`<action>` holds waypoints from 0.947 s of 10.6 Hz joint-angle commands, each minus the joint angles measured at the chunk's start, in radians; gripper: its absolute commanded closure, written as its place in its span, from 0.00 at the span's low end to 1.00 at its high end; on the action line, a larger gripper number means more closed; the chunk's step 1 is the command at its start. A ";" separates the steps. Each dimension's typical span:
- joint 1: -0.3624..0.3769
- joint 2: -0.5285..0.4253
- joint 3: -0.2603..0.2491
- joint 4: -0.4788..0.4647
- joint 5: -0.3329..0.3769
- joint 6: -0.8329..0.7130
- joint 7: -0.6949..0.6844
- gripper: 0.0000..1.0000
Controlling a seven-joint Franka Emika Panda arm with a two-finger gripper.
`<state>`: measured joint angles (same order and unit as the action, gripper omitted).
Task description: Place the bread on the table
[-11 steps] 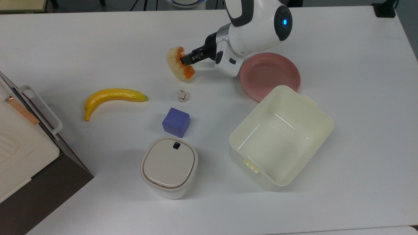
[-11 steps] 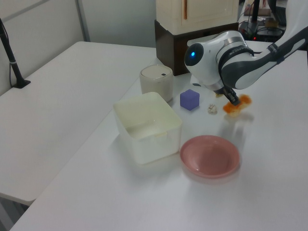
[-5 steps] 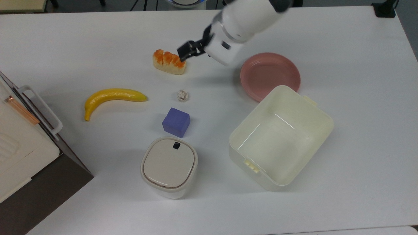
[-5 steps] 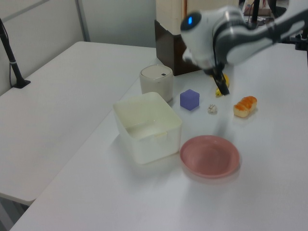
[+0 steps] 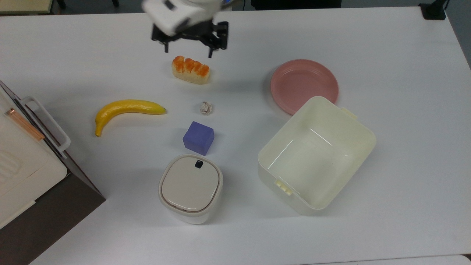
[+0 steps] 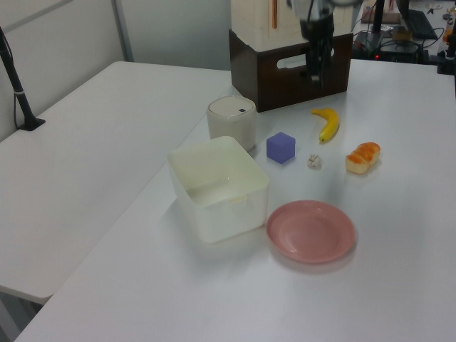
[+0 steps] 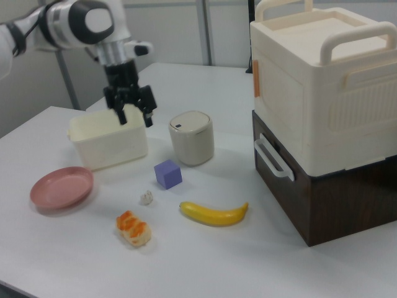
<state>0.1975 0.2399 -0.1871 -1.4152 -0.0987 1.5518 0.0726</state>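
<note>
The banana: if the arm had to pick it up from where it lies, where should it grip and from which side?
Grip the banana at its thick mid-section, coming straight down from above, with the fingers closing across its narrow width. It lies flat on the table, with free space either side.

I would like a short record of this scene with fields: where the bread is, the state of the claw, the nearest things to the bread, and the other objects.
bread: lies on the table, ridged top up
claw: open, raised clear of the bread, holds nothing
nearest to bread: paper ball, banana
plate: pink, bare
box: cream, open, nothing inside
others: purple cube, lidded white bin
</note>
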 commanded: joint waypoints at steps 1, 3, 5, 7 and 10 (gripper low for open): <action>0.010 -0.043 -0.117 0.061 0.119 0.049 0.090 0.00; 0.003 -0.088 -0.114 0.039 0.122 0.115 0.184 0.00; 0.003 -0.097 -0.110 0.019 0.117 0.126 0.176 0.00; 0.008 -0.102 -0.104 -0.002 0.111 0.126 0.145 0.00; 0.014 -0.105 -0.080 -0.030 0.103 0.129 0.142 0.00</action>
<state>0.1971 0.1714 -0.2847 -1.3785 0.0048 1.6456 0.2246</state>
